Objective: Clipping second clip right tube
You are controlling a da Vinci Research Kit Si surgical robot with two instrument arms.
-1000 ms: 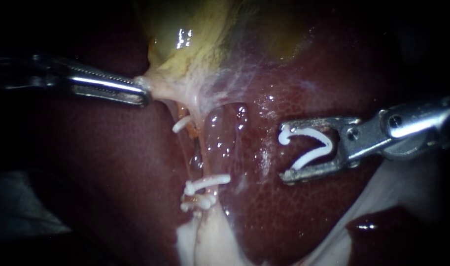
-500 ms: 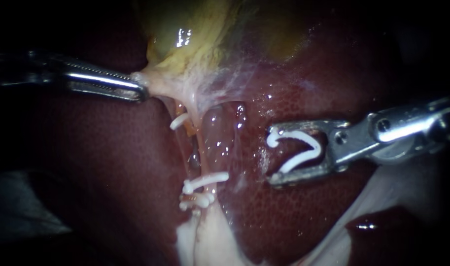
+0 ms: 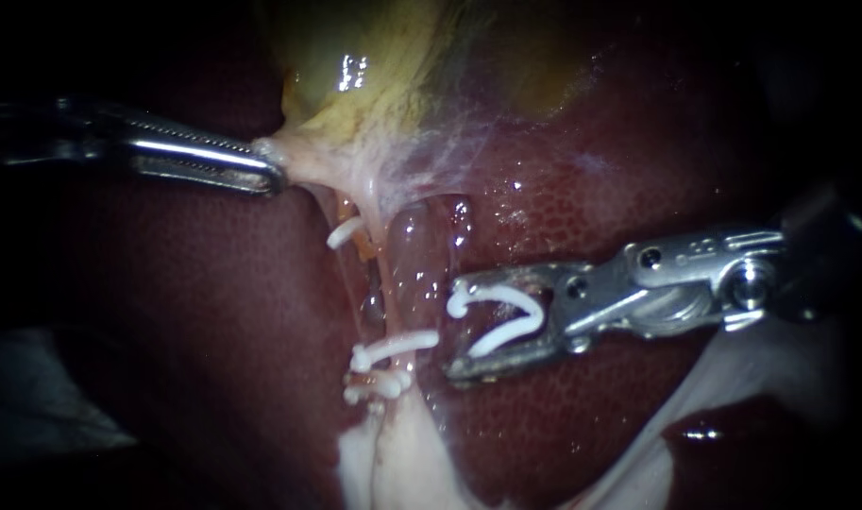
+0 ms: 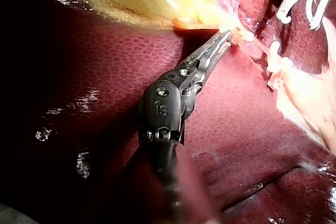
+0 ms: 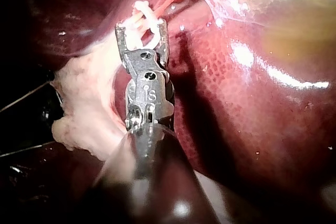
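My left instrument [image 3: 265,170] comes in from the left, its jaws shut on the pale tissue at the neck of the yellowish gallbladder [image 3: 383,76] and holding it taut; the left wrist view shows the same grip [image 4: 224,34]. Two tubes run downward from there. The glistening right tube [image 3: 419,269] carries a white clip [image 3: 397,347] low down. My right instrument [image 3: 457,328] holds an open white clip [image 3: 501,316] between its spread jaws, their tips just right of the right tube, level with the placed clip. The right wrist view shows those jaws [image 5: 142,24] at the tube.
Dark red liver [image 3: 591,425] surrounds the field. The thin left tube [image 3: 360,283] bears a white clip [image 3: 346,233] high up, and another white clip [image 3: 379,385] sits below the placed one. Pale fatty tissue [image 3: 393,463] hangs underneath.
My right instrument has moved left and slightly down with its clip, from over the liver to the edge of the right tube. The left instrument holds its grip unchanged.
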